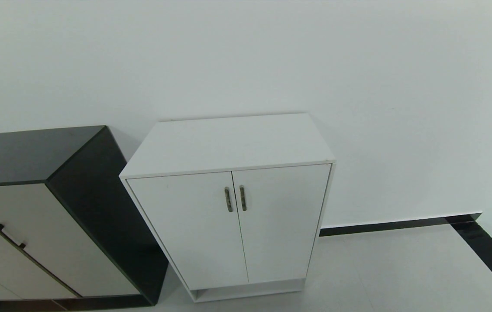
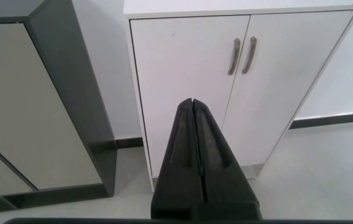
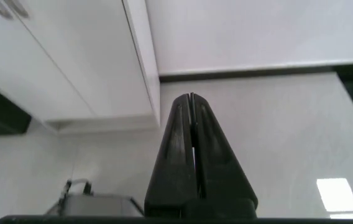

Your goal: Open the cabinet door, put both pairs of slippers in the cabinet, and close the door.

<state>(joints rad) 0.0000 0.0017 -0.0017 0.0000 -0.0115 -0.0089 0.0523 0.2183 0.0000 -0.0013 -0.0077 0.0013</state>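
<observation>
Nearest, the left claw [image 2: 192,102] hung clenched on nothing, pointing at the lower front of the white cabinet [image 1: 228,143]. The right claw [image 3: 191,97] was likewise clenched and empty above the floor [image 3: 276,124], off the cabinet's right corner. The cabinet stood against the wall [image 1: 358,86], both doors shut, just beside a dark cabinet [image 1: 94,199]. The left handle [image 1: 228,199] and right handle [image 1: 242,198] sat almost touching at the centre seam. A claw arriving clenched would probably only knock them. One opened too wide might hook both. A straight pull, ignoring the hinge arc, could slip off or drag the cabinet, and the left door might swing into the dark cabinet.
</observation>
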